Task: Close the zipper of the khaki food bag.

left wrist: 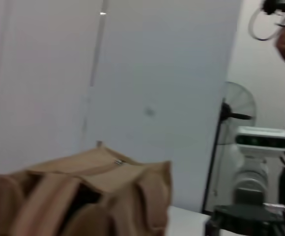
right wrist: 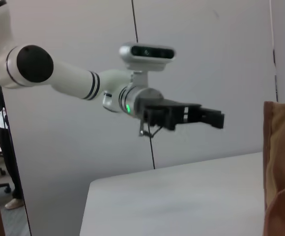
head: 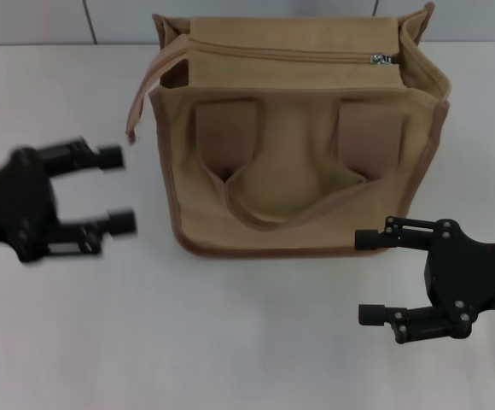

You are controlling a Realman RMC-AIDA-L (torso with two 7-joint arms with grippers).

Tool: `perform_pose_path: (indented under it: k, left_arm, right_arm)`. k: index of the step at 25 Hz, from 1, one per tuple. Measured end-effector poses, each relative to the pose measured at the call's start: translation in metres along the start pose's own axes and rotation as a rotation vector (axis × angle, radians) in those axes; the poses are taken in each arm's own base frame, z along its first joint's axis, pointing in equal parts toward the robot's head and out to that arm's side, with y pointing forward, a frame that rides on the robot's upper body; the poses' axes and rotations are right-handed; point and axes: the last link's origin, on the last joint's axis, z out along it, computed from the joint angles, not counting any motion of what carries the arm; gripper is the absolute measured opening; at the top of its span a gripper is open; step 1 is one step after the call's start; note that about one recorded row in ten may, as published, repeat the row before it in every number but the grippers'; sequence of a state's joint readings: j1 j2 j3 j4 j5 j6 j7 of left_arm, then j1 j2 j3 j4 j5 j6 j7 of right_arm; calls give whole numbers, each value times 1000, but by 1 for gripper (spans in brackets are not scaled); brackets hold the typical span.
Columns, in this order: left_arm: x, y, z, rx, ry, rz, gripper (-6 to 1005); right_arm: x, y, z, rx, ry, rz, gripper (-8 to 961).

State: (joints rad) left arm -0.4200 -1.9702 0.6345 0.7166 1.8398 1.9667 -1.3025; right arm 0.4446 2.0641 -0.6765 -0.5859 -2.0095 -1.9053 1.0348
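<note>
Head view downward; wrist views sideways, low.

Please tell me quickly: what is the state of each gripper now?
Left gripper: open, holding nothing, left of the khaki food bag.
Right gripper: open, holding nothing, near the bag's front right corner.

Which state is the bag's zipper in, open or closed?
Mostly closed: the zipper teeth meet along the khaki food bag, with the pull tab near one end. An opening shows at the other end.

left gripper [head: 119, 190] and right gripper [head: 371, 278] hover (fingers spread).
</note>
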Motion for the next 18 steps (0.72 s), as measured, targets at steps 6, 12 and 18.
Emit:
perform_pose_path:
  k: [6, 12, 18]
  left_arm:
    - [-29, 15, 26, -77, -5, 25, 834]
    - [-45, 21, 38, -96, -40, 26, 834]
    - [-48, 23, 41, -104, -48, 24, 834]
  right_arm:
    - [6, -2, 5, 17, 11, 8, 826]
    - [10, -2, 11, 10, 10, -1, 826]
    - [10, -2, 11, 10, 10, -3, 827]
